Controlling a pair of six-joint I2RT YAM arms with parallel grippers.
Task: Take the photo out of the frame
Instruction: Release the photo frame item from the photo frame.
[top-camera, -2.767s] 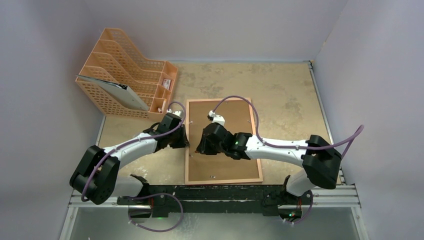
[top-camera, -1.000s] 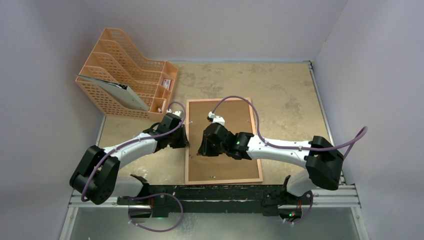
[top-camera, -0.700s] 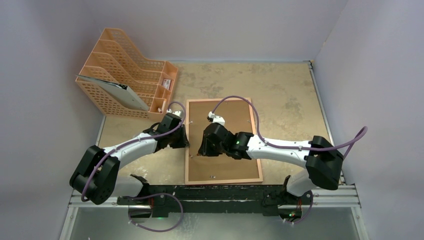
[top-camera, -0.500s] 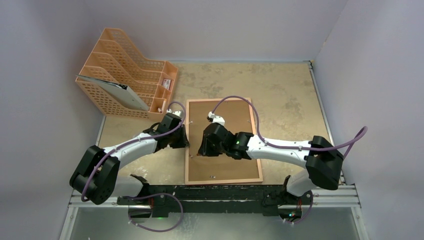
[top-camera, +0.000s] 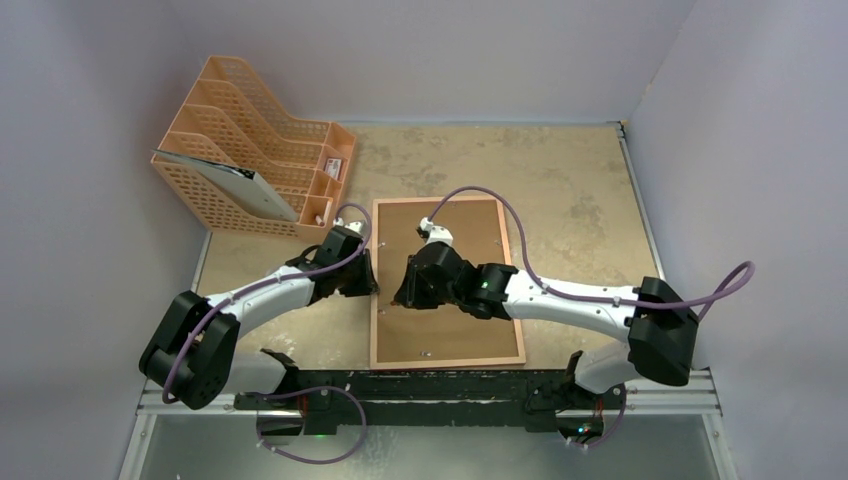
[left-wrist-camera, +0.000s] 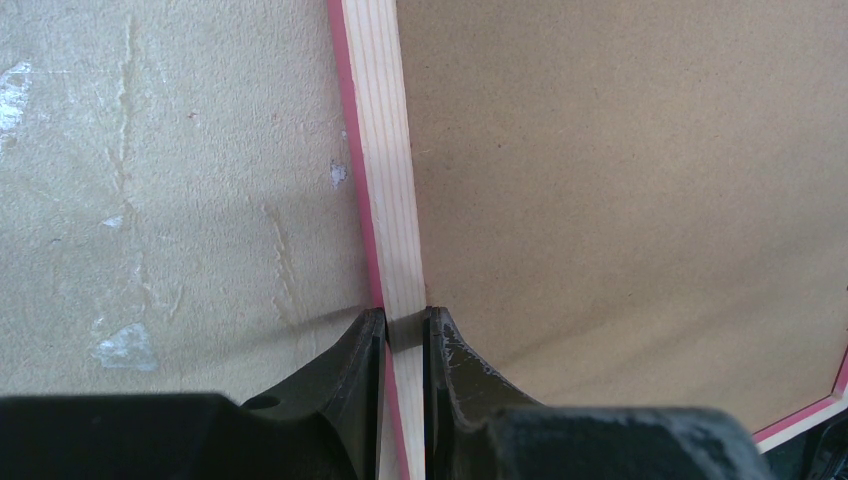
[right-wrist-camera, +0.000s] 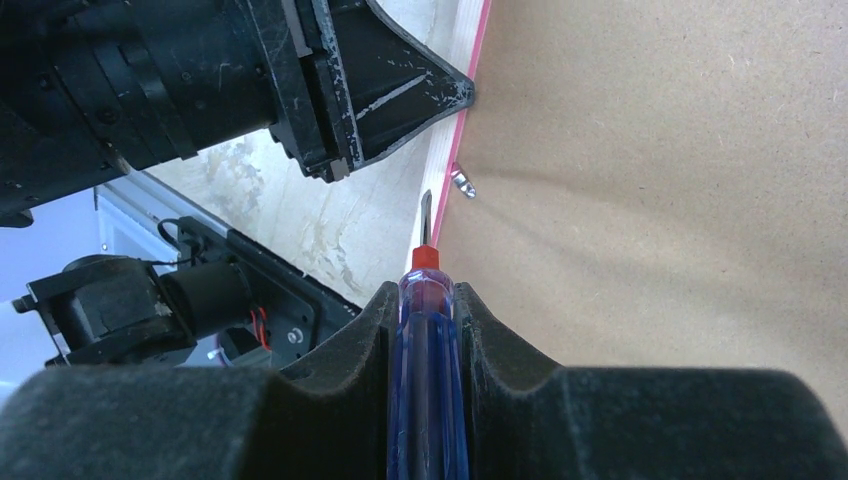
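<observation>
The frame (top-camera: 446, 284) lies face down on the table, its brown backing board (left-wrist-camera: 620, 200) up, its pink-red and pale wood rail (left-wrist-camera: 385, 180) showing. The photo is hidden under the board. My left gripper (left-wrist-camera: 404, 330) is shut on the frame's left rail (top-camera: 372, 285). My right gripper (right-wrist-camera: 428, 300) is shut on a blue-handled screwdriver (right-wrist-camera: 426, 380); its tip (right-wrist-camera: 425, 215) is by a small metal clip (right-wrist-camera: 462, 182) at the left rail, close to my left gripper's fingers (right-wrist-camera: 400, 95). In the top view my right gripper (top-camera: 412, 290) is over the board's left part.
An orange mesh file rack (top-camera: 250, 150) holding a grey folder stands at the back left. Grey walls close in the beige table (top-camera: 560, 180). Another clip (top-camera: 426, 352) sits near the frame's near edge. The black base rail (top-camera: 430, 385) runs along the near edge.
My right arm has shifted: its elbow swung right and nearer, and the wrist turned a little over the board. My left arm and the frame have not moved.
</observation>
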